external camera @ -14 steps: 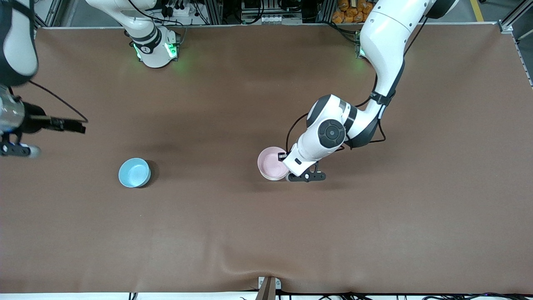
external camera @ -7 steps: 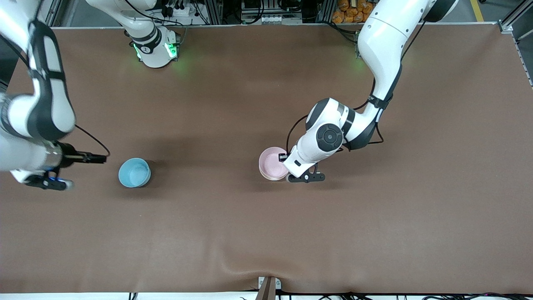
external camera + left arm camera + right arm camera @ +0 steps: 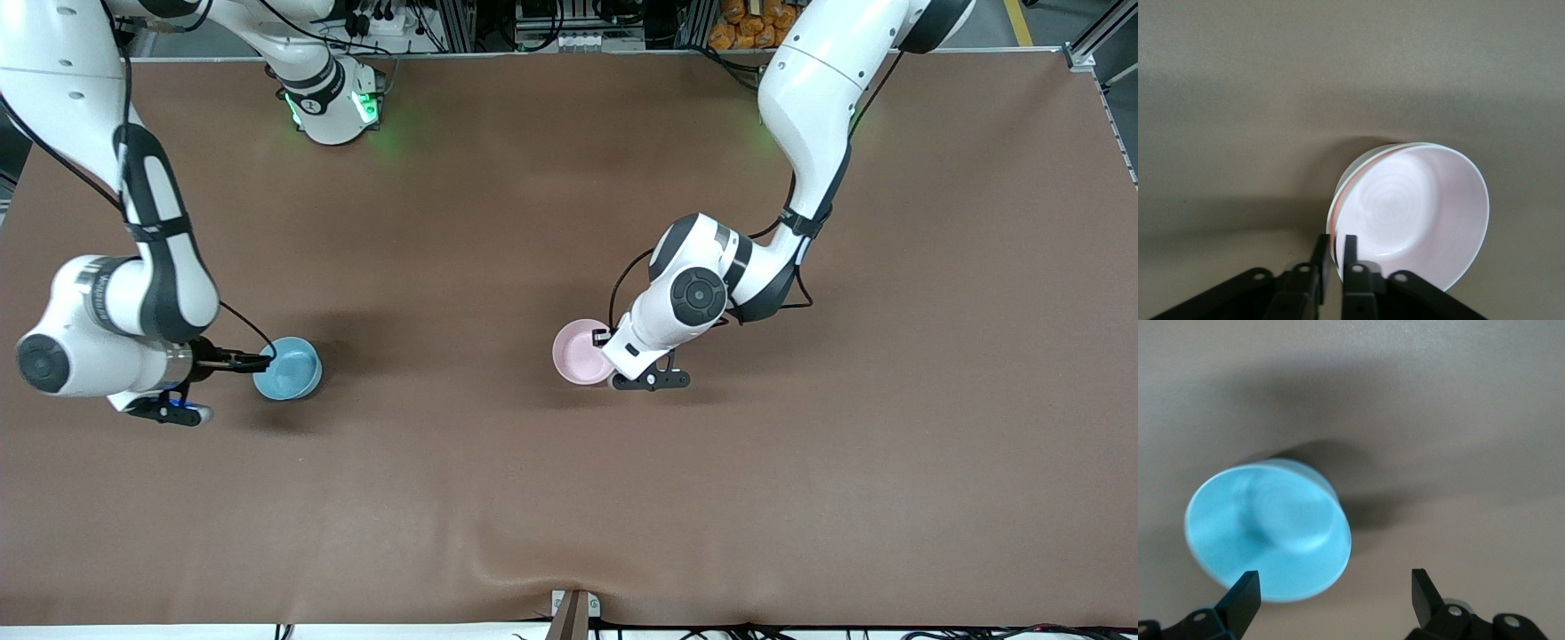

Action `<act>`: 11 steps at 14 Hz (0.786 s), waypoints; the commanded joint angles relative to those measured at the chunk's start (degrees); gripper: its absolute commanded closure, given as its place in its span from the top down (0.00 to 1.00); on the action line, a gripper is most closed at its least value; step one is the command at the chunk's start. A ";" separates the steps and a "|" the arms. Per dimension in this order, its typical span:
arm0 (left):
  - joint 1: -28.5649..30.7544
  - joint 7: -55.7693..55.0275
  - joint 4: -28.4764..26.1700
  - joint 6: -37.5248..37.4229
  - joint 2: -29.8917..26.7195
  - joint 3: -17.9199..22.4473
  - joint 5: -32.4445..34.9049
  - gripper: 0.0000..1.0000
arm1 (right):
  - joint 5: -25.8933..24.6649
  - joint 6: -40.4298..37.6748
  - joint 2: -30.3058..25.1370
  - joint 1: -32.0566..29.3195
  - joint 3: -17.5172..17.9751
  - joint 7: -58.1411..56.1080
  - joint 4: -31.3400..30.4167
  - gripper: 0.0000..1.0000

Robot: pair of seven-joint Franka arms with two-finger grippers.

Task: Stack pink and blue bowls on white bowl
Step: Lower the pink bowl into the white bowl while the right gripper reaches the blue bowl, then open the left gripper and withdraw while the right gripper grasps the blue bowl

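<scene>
The pale pink bowl (image 3: 580, 349) sits near the table's middle, nested in the white bowl, of which only a thin rim (image 3: 1346, 179) shows around it in the left wrist view. My left gripper (image 3: 608, 356) is at the bowl's edge toward the left arm's end. It is starting to open on the pink bowl's rim (image 3: 1418, 207), one finger inside and one outside. The light blue bowl (image 3: 286, 368) stands alone toward the right arm's end. My right gripper (image 3: 260, 361) is open just beside it. In the right wrist view the blue bowl (image 3: 1268, 533) lies off to one side of the gripper (image 3: 1333, 587), near one fingertip (image 3: 1245, 590).
The brown table mat (image 3: 569, 498) is bare around both bowls. A small metal bracket (image 3: 573, 609) sits at the table's edge nearest the front camera. The arm bases stand along the edge farthest from it.
My right arm has swung in from the table's end and lowered its open gripper to the blue bowl's side. My left gripper and the pink bowl have barely shifted.
</scene>
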 commanded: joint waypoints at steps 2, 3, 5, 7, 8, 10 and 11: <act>-0.13 0.02 1.40 0.24 -0.10 0.50 0.29 1.00 | 1.06 8.72 -0.94 -0.46 0.54 -2.54 -6.71 1.00; 0.31 0.11 1.49 0.16 -0.89 0.85 0.47 1.00 | 1.06 9.08 -0.32 -0.46 0.63 -2.54 -6.72 0.84; 0.32 0.02 1.40 -0.28 -2.82 4.17 2.48 1.00 | 3.85 9.17 -0.23 -0.63 0.63 -2.54 -6.80 0.00; 1.28 0.02 1.40 -2.29 -5.37 5.77 4.77 1.00 | 8.52 9.08 -0.23 -0.64 0.54 -3.06 -6.89 0.00; 2.42 0.02 1.49 -3.87 -6.60 6.03 6.34 1.00 | 8.54 9.00 -0.23 -0.72 0.54 -3.41 -6.89 0.00; 4.79 0.20 1.40 -5.55 -8.80 5.95 10.65 1.00 | 8.54 9.08 -0.32 -0.81 0.54 -3.94 -6.89 0.00; 6.19 0.29 1.40 -6.34 -9.68 5.86 11.02 1.00 | 8.54 9.00 -0.49 -0.81 0.54 -4.03 -6.89 0.00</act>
